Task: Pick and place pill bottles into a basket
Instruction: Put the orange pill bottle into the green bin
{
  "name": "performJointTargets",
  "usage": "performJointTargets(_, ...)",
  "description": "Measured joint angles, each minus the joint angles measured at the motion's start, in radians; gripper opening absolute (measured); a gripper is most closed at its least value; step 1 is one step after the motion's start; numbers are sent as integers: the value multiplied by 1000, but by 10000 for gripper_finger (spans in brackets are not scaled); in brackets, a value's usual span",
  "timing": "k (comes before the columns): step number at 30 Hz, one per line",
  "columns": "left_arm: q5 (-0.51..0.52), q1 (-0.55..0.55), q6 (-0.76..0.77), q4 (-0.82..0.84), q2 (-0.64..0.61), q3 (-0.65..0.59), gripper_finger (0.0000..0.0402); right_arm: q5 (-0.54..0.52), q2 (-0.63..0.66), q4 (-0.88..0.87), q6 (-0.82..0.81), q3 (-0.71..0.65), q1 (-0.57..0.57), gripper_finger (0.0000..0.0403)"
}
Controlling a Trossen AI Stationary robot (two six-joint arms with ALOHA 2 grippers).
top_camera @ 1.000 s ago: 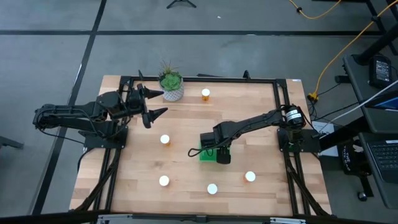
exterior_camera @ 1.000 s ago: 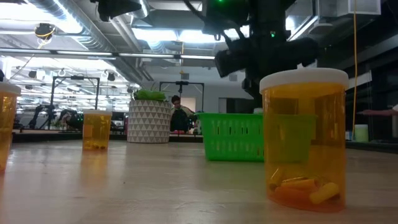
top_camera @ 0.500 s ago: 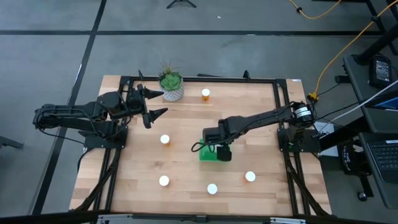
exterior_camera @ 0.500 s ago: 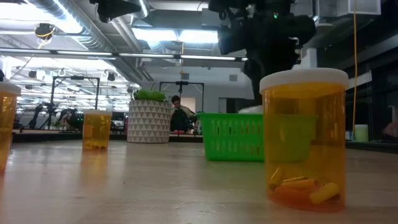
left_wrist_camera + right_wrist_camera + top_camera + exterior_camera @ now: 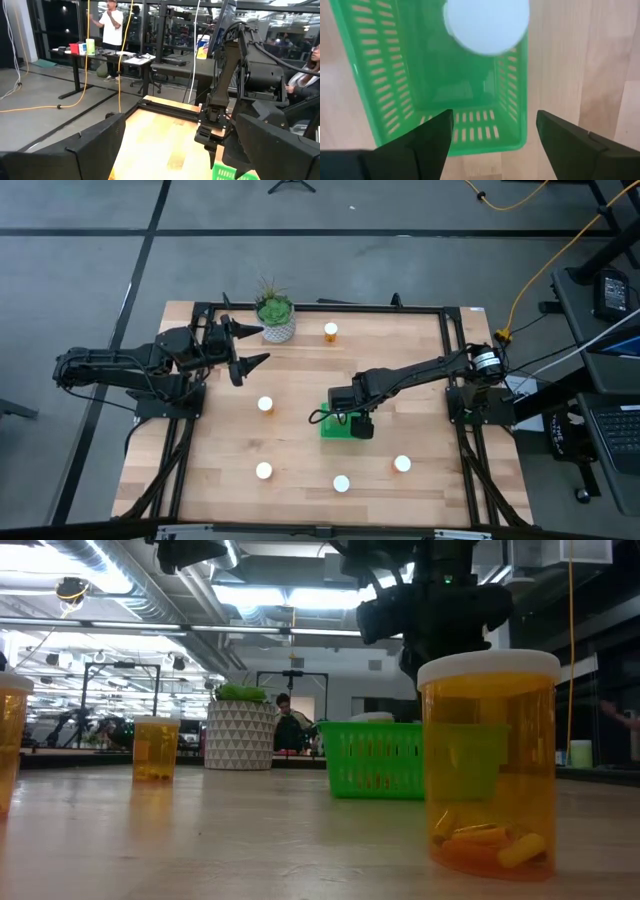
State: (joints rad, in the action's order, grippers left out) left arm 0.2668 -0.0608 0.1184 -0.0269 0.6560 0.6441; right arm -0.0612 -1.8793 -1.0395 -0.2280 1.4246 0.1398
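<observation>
- the right gripper point(image 5: 349, 423) hangs directly over the green basket point(image 5: 331, 428) near the middle of the counter point(image 5: 300, 450); in the right wrist view its two dark fingers point(image 5: 432, 135) stand well apart with nothing between them.
- straight under that gripper, one pill bottle point(image 5: 486, 22) sits inside the basket point(image 5: 390, 65), white cap up, near one of the basket's long side walls and clear of the fingers.
- in the low view the same white cap point(image 5: 372, 717) shows just above the basket's rim point(image 5: 375, 728).
- five more pill bottles stand on the counter around the right gripper: one point(image 5: 330, 331) well beyond it by the far edge, one point(image 5: 265, 404) off toward the left arm, and three point(image 5: 263, 471) point(image 5: 341, 483) point(image 5: 402, 464) along the near edge.
- the left gripper point(image 5: 255, 346) waits well away from the basket, close beside the potted plant point(image 5: 274, 316), its fingers spread wide and empty.
- people show in the room behind the counter in the left wrist view.
</observation>
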Motion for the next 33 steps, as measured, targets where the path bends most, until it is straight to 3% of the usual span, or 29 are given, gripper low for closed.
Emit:
performJointTargets(10,0,0,-1,1,0,0,373,-29,35,-15,-29,3,0,287)
performJointTargets(15,6,0,-77,96,14,82,373,-178,134,-59,-36,54,0,287)
performJointTargets(20,4,0,-134,197,36,223,373,-371,323,-63,-53,54,2,287)
performJointTargets(24,47,22,-158,449,77,372,373,-461,531,-57,-86,-16,24,287)
performJointTargets(28,144,79,-158,733,158,478,373,-473,741,23,-108,-139,46,287)
performJointTargets(33,129,138,-62,890,255,490,373,-472,914,230,-27,-308,75,287)
